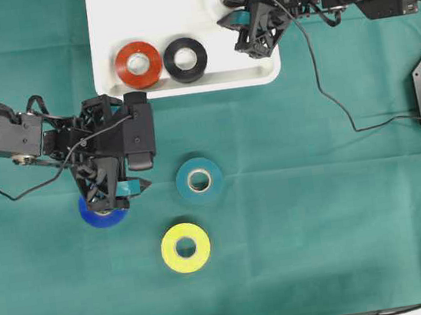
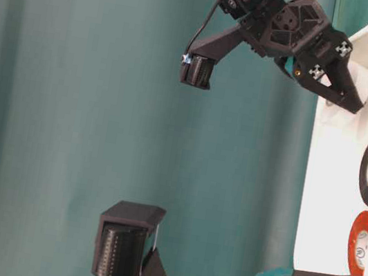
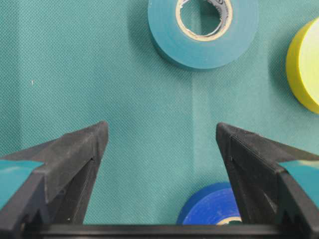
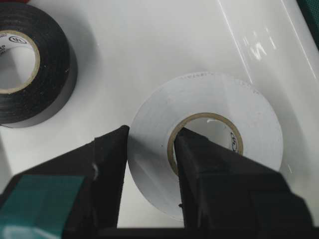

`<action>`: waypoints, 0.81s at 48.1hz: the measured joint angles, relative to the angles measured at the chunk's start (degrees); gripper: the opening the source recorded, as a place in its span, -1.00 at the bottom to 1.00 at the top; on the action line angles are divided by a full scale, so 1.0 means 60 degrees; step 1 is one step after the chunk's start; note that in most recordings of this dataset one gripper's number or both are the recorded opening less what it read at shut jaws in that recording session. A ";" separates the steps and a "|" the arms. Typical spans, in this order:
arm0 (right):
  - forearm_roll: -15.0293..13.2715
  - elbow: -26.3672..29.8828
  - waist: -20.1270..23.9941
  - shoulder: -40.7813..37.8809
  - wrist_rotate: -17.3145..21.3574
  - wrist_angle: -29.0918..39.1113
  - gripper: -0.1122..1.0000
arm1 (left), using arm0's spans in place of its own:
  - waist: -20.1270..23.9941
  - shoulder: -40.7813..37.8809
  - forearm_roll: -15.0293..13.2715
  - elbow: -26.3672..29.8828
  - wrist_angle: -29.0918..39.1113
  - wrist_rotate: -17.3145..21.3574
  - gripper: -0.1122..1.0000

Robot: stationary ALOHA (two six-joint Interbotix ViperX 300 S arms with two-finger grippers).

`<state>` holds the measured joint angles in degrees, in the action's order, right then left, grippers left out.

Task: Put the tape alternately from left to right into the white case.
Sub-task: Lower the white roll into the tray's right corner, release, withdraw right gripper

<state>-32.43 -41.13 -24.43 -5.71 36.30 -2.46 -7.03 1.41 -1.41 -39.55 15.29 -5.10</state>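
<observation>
The white case [image 1: 175,7] holds a red-orange roll [image 1: 138,64] and a black roll [image 1: 186,60] side by side near its front rim. At the case's right end my right gripper [image 4: 152,132] is shut on the white tape [image 4: 219,99], one finger inside its pale core and one outside the ring. On the green cloth lie the teal roll [image 1: 199,181], the yellow roll [image 1: 185,247] and the blue roll [image 1: 101,213]. My left gripper [image 3: 162,132] is open above the cloth, with the blue roll [image 3: 212,209] just under its right finger and nothing between the fingers.
The case's raised rim [image 2: 311,200] borders the cloth. A black cable [image 1: 326,95] runs from the right arm across the cloth to the right. The teal roll [image 3: 199,40] and the yellow roll [image 3: 306,64] lie ahead of the left gripper.
</observation>
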 measured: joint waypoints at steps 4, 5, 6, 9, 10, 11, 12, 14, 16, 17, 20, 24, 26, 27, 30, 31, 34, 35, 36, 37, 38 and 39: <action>0.0015 0.0000 -0.0015 0.0000 -0.0015 0.0000 -0.13 | 0.0000 0.0000 0.0000 0.0000 0.0000 0.0000 0.71; 0.0015 0.0000 -0.0015 0.0000 -0.0015 0.0000 -0.03 | 0.0000 0.0000 0.0000 0.0000 0.0000 0.0000 0.71; 0.0015 0.0000 0.0000 0.0000 -0.0015 0.0000 0.08 | 0.0000 0.0000 0.0015 0.0000 0.0000 0.0000 0.71; 0.0015 0.0000 -0.0015 0.0015 -0.0029 0.0000 0.42 | 0.0015 0.0000 0.0000 0.0000 0.0000 0.0000 0.71; 0.0000 0.0000 -0.0015 0.0015 -0.0029 0.0000 0.52 | 0.0000 0.0000 0.0000 0.0000 0.0000 0.0000 0.71; 0.0015 0.0000 -0.0015 0.0015 -0.0029 -0.0015 0.63 | 0.0000 0.0000 0.0015 -0.0015 0.0000 0.0000 0.71; 0.0015 0.0015 -0.0015 0.0015 -0.0029 -0.0015 0.72 | 0.0000 0.0000 0.0000 0.0000 0.0000 0.0000 0.71; 0.0000 0.0015 -0.0015 0.0015 -0.0029 -0.0015 0.83 | 0.0000 0.0000 0.0000 0.0000 0.0000 0.0000 0.71; 0.0015 0.0029 -0.0015 0.0015 -0.0029 -0.0015 0.77 | 0.0000 0.0000 0.0000 0.0000 0.0000 0.0000 0.71; 0.0015 0.0029 -0.0015 0.0015 -0.0015 -0.0015 0.73 | 0.0000 0.0000 0.0000 0.0000 0.0000 0.0000 0.71; 0.0015 0.0029 -0.0015 0.0015 -0.0015 -0.0015 0.69 | 0.0000 0.0000 0.0015 0.0000 0.0000 0.0000 0.71; 0.0000 0.0015 -0.0015 0.0059 0.0000 -0.0015 0.69 | 0.0000 0.0000 0.0000 0.0000 -0.0015 0.0000 0.71; 0.0015 0.0015 -0.0015 0.0103 -0.0015 -0.0015 0.69 | 0.0000 0.0000 0.0000 0.0000 0.0000 0.0000 0.71; 0.0015 0.0029 -0.0015 0.0132 0.0000 -0.0015 0.69 | 0.0000 -0.0015 0.0000 0.0000 0.0000 0.0000 0.71; 0.0015 0.0015 0.0015 0.0205 0.0015 -0.0015 0.69 | 0.0000 0.0000 0.0000 0.0000 0.0000 0.0000 0.71; 0.0000 0.0015 0.0029 0.0234 0.0015 -0.0015 0.68 | 0.0000 0.0000 0.0000 0.0000 0.0000 0.0000 0.71; 0.0000 0.0015 0.0103 0.0337 0.0015 -0.0015 0.68 | 0.0000 0.0000 0.0000 0.0000 0.0000 0.0000 0.71; 0.0000 0.0000 0.0161 0.0396 0.0015 -0.0015 0.68 | 0.0000 0.0000 0.0000 -0.0015 0.0000 0.0000 0.71; 0.0000 0.0000 0.0205 0.0439 0.0015 -0.0015 0.68 | 0.0000 0.0000 0.0000 0.0000 0.0000 0.0000 0.71; 0.0015 0.0000 0.0249 0.0483 0.0015 -0.0015 0.68 | 0.0000 0.0000 0.0000 -0.0015 0.0000 0.0000 0.71; 0.0015 -0.0015 0.0308 0.0527 0.0015 -0.0015 0.68 | 0.0000 0.0000 0.0000 0.0000 0.0000 0.0000 0.71; 0.0015 -0.0029 0.0381 0.0571 0.0015 -0.0015 0.68 | 0.0000 0.0000 0.0000 -0.0015 0.0000 0.0000 0.71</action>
<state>-32.34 -41.31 -22.15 -2.29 36.39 -2.55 -7.03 1.41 -1.41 -39.64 15.29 -5.10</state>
